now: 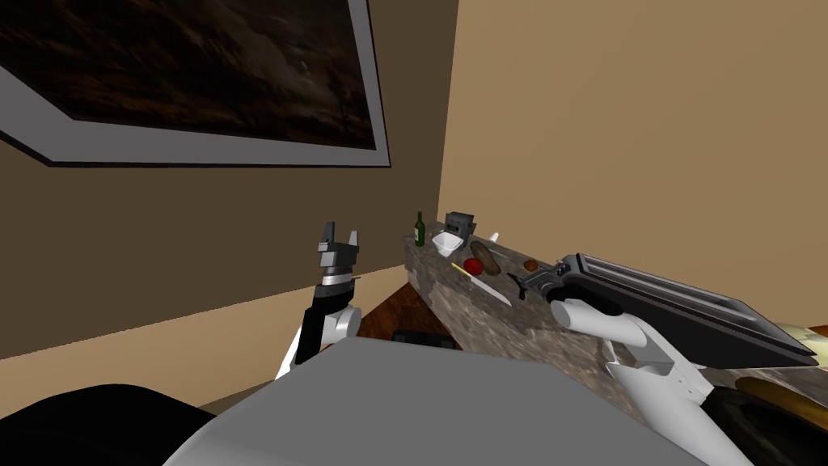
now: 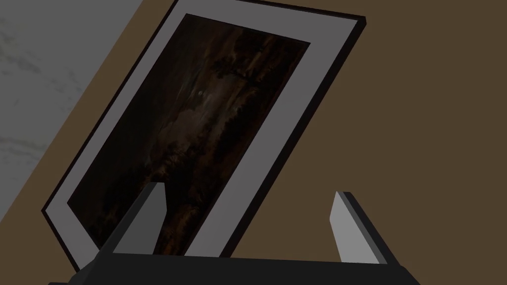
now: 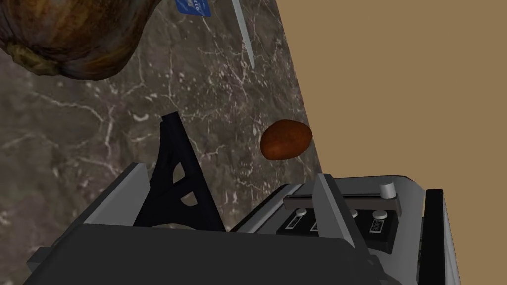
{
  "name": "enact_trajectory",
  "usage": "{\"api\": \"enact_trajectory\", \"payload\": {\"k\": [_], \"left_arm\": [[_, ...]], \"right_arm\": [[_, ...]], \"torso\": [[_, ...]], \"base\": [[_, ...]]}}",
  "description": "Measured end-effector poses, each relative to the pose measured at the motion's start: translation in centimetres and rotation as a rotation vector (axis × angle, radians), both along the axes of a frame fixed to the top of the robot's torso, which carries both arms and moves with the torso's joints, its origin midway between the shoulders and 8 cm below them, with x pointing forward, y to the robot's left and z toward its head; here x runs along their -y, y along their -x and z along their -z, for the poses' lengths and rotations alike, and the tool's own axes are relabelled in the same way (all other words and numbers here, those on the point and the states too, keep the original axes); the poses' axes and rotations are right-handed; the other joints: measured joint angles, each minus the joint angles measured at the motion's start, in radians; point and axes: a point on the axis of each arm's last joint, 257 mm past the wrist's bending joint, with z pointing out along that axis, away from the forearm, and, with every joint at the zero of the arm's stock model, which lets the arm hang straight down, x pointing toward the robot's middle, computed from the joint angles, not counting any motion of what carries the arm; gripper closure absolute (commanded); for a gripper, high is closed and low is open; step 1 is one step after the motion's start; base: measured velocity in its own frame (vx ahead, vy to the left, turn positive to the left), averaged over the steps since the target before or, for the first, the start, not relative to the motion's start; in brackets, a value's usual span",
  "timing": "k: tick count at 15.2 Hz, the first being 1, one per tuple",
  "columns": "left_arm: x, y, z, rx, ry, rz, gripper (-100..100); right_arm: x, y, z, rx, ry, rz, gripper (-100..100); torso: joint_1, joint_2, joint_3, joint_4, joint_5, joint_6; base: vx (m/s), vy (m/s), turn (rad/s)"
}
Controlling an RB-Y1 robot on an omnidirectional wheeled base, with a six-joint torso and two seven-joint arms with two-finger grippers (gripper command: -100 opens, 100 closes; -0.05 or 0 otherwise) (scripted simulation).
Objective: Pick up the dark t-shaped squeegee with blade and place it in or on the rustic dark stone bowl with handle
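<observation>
Right pincer (image 3: 228, 178) wide, dark squeegee (image 3: 174, 180) between its fingers, close to one, on counter (image 3: 74, 138) beside toaster (image 3: 391, 217); left pincer (image 1: 340, 235) wide, raised.

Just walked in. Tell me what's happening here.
The right gripper is open with the dark squeegee between its fingers, on the marbled counter beside a toaster; it is not gripped yet. The dark stone bowl stands at the counter's near end. The left gripper is raised, open, off to the side.
</observation>
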Motion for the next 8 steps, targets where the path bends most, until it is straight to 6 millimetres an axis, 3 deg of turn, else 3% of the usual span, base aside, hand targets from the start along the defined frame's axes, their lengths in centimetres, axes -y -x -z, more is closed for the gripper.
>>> {"api": "enact_trajectory", "payload": {"k": [8], "left_arm": [[0.0, 0.0, 0.0, 0.0, 0.0, 0.0, 0]], "right_arm": [[4.3, 2.2, 2.0, -0.079, -0.154, 0.168, -100]], "torso": [[0.0, -0.001, 0.0, 0.0, 0.0, 0.0]], "base": [[0.034, 0.022, 0.045]]}}
